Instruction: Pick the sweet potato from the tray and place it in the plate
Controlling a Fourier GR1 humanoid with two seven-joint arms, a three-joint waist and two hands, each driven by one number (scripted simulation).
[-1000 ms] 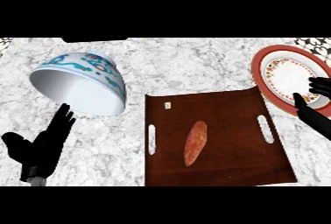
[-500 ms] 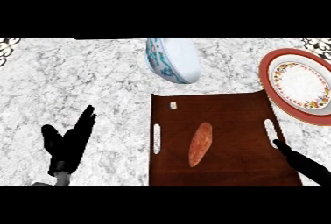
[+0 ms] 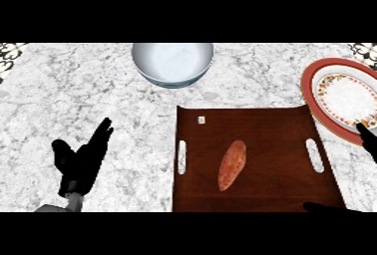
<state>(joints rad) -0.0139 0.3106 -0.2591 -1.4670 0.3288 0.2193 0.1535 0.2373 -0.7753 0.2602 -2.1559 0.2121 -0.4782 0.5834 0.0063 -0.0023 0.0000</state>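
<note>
An orange-brown sweet potato lies lengthwise in the middle of a dark brown tray with two white handle slots. A red-rimmed plate with a white, patterned centre sits just right of the tray's far corner, cut by the view's edge. Of my right hand, only a fingertip shows at the right edge beside the plate's near rim, and a dark tip lies at the tray's near right corner; it holds nothing. My left hand rests open on the counter left of the tray, fingers up.
A white bowl with a pale blue rim stands upright on the marble counter behind the tray's far left corner. Patterned tiles show at both top corners.
The bowl has gone from tilted at the left to upright at the top centre. My right hand has come down from the plate to the tray's right side. The sweet potato stays on the tray.
</note>
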